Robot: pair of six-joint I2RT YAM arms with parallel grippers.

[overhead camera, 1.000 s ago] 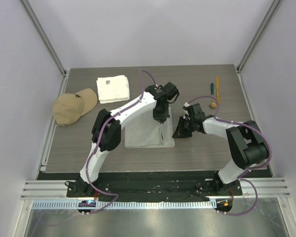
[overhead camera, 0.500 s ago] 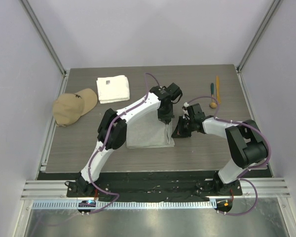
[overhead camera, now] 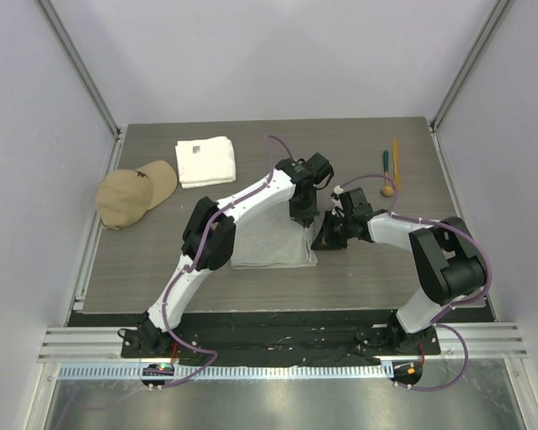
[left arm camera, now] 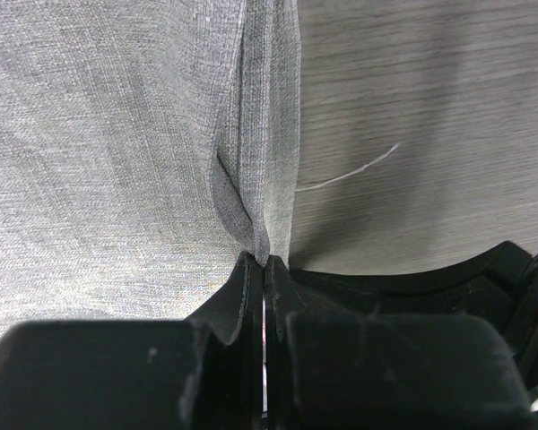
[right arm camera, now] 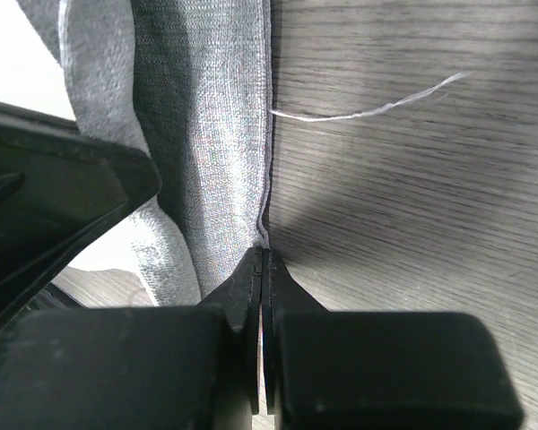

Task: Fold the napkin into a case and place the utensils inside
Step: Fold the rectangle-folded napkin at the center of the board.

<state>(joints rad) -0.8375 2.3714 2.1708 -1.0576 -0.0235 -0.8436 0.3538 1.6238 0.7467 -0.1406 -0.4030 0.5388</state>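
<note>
Shows a light-grey napkin (overhead camera: 267,244) lying as a folded panel near the middle of the dark wood-grain counter (overhead camera: 143,269), its right edge doubled over into a narrow strip. Finds the left claw (overhead camera: 299,218) about midway along that right edge, clenched on a raised pleat of the cloth. In the left wrist view, shows the napkin (left arm camera: 117,134) filling the left half, with the fold running straight down into the closed tips of the left claw (left arm camera: 264,269). Places the right claw (overhead camera: 321,242) at the same edge, nearer the arm bases, reaching in from the right. In the right wrist view, shows the right claw (right arm camera: 264,269) pinched tight on the hem of the napkin (right arm camera: 206,116), with the cloth curving upward to the left. Picks out a loose pale thread (right arm camera: 368,107) trailing from the hem across bare wood. Sets the utensils (overhead camera: 390,170) well apart from both claws at the far right: a teal-handled piece, an orange stick and a round wooden spoon bowl, close together. Includes a white towel (overhead camera: 205,161) far back, left of centre, and a tan cap (overhead camera: 134,193) near the left edge.
</note>
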